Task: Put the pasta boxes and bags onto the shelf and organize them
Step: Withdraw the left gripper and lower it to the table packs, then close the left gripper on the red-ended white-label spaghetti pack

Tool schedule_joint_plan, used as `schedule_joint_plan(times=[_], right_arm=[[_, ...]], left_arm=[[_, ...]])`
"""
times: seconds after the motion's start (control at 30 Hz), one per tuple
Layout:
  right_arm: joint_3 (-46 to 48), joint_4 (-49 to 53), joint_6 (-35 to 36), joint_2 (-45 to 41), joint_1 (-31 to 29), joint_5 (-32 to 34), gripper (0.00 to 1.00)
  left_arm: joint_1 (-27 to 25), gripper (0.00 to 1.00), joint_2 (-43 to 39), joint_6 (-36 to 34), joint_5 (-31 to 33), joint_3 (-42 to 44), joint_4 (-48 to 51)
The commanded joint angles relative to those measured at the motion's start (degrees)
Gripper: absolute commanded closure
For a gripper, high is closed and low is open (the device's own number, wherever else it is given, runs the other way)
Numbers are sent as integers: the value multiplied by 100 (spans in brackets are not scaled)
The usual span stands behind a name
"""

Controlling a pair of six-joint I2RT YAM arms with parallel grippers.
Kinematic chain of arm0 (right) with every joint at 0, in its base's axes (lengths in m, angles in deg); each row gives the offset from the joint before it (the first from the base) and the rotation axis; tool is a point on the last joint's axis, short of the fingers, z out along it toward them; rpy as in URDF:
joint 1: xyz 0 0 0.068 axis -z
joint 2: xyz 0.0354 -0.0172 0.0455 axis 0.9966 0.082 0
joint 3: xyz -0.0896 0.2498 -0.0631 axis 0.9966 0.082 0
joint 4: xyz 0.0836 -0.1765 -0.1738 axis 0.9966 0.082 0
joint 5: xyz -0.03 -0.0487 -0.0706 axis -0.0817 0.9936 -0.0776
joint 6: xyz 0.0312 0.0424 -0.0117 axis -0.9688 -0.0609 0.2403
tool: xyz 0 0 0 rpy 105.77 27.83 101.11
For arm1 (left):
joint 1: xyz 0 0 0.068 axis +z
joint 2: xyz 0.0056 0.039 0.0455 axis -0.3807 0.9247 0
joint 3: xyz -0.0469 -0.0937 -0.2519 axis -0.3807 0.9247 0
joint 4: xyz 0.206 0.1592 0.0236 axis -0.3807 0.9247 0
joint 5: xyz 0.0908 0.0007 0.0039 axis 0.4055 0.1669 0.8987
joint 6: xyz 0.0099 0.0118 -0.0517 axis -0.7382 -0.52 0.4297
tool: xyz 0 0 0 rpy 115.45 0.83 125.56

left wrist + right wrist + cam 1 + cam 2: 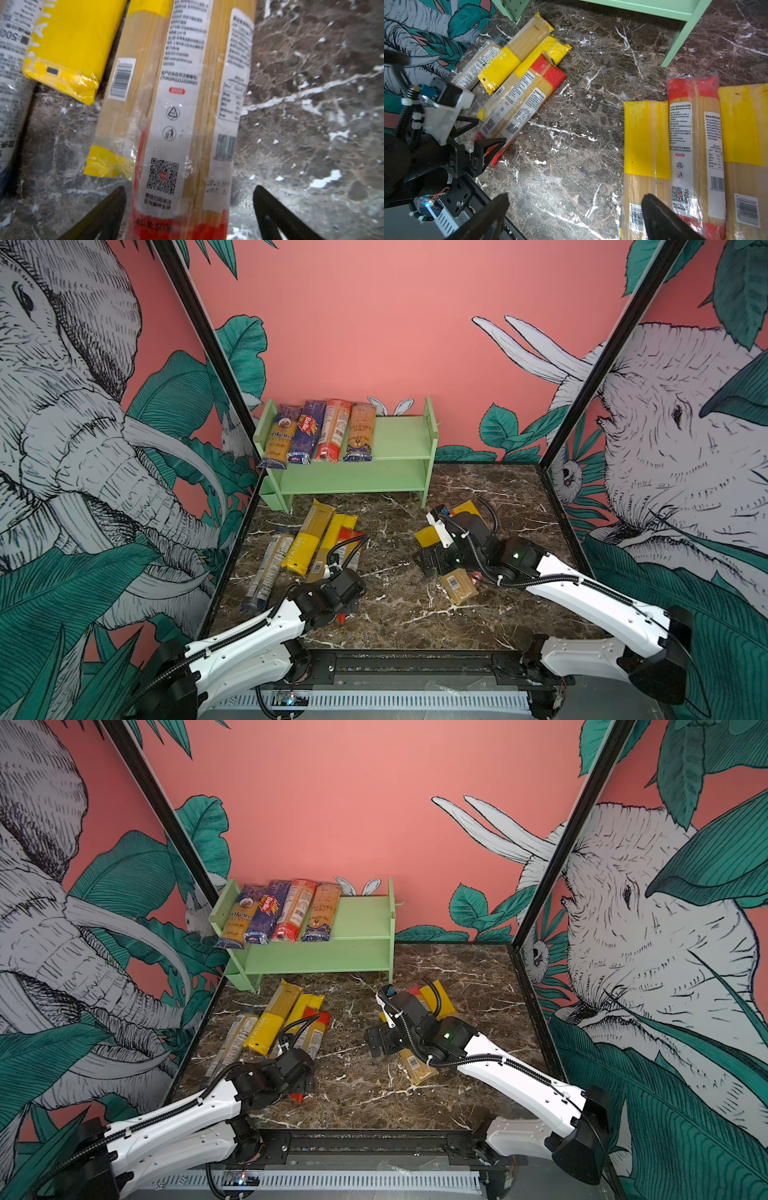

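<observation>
Yellow- and red-ended pasta packs (307,539) lie heaped on the near left of the marble tabletop (395,605). The left gripper (190,187) sits low over the near end of the red-ended pack (182,124), its jaws spread wide with a gap on each side, gripping nothing. To take it cleanly, I would centre the jaws across the pack's width, close on the firm bundle rather than loose film, and lift it clear of the yellow-ended pack (116,116) lying against it. Far centre, the shelf (399,435) carries four packs (320,431) on the left of its upper tier, with bare board to their right. The right gripper (576,195) is wide open and empty, partly over three packs (695,145) lying side by side.
</observation>
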Motion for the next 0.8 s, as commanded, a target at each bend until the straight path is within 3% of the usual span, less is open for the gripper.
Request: schedule_joint_plan(times=[0.0, 0.53, 0.67, 0.77], right_arm=[[-111, 28, -74, -140, -44, 145, 1], [17, 46, -100, -268, -44, 206, 1], [68, 79, -99, -321, -46, 242, 1], [108, 105, -100, -393, -35, 285, 1]], left_arm=[[-33, 2, 105, 309, -73, 216, -309], [-60, 5, 1406, 272, -398, 322, -1315], [-67, 12, 1880, 258, -506, 276, -1558], [-92, 30, 2248, 268, -612, 273, -1790]])
